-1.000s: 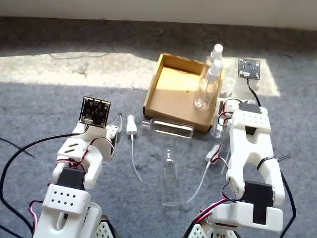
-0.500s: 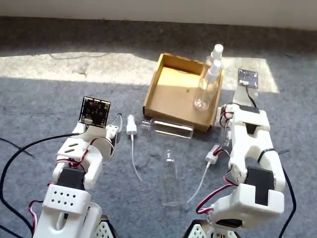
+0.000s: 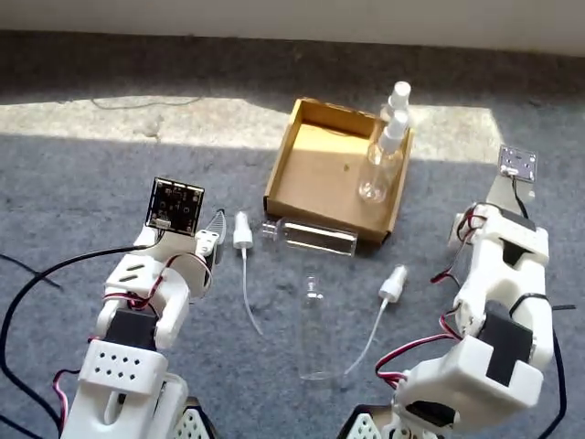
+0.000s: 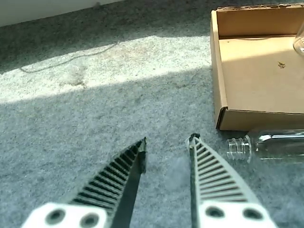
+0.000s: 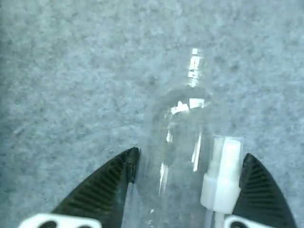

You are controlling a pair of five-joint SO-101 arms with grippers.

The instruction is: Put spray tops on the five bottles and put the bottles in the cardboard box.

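Note:
The cardboard box (image 3: 311, 174) holds two upright clear bottles with white spray tops (image 3: 377, 165) (image 3: 399, 96) at its right side. Two topless bottles lie on the carpet, one in front of the box (image 3: 311, 235) and one nearer the arms (image 3: 313, 331). Two loose spray tops with long tubes lie beside them (image 3: 241, 230) (image 3: 393, 283). My left gripper (image 4: 166, 145) is open and empty, just left of the lying bottle's neck (image 4: 237, 147). My right gripper (image 5: 190, 156) is open around a clear bottle (image 5: 178, 137) with a spray top (image 5: 222, 178), low over the carpet. The right arm (image 3: 501, 261) stands right of the box.
Grey carpet covers the table, with a sunlit band across the back. The box's near left corner (image 4: 219, 111) is close ahead of the left gripper. Black cables trail at the front left (image 3: 37, 274). Open carpet lies left of the box and at the far right.
The right arm has swung to the right, away from the box's right edge. The spray top it had partly covered now lies exposed. The left arm has stayed still.

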